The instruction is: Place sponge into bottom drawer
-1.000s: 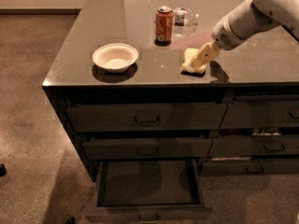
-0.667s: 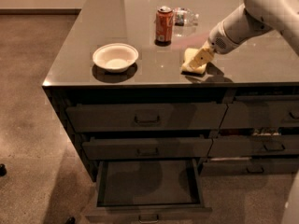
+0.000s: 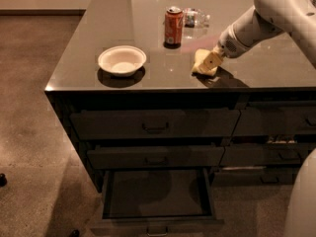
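Note:
The pale yellow sponge (image 3: 201, 63) lies on the dark countertop, right of the middle and near the front edge. My gripper (image 3: 213, 60) comes in from the upper right and sits right at the sponge's right side, touching or covering it. The bottom drawer (image 3: 158, 199) of the wider left stack is pulled out below the counter. Its broad dark tray looks empty, and a small metal handle (image 3: 157, 228) shows at its front.
A white bowl (image 3: 122, 60) sits on the counter's left. A red soda can (image 3: 173, 25) stands behind the sponge, with a small clear object (image 3: 195, 18) beside it. Two shut drawers (image 3: 154, 125) are above the open one. Narrower drawers (image 3: 276, 125) are at right.
My arm has come lower and slightly left over the sponge. The sponge is still in about the same place. The bowl, the can and the drawers have not moved.

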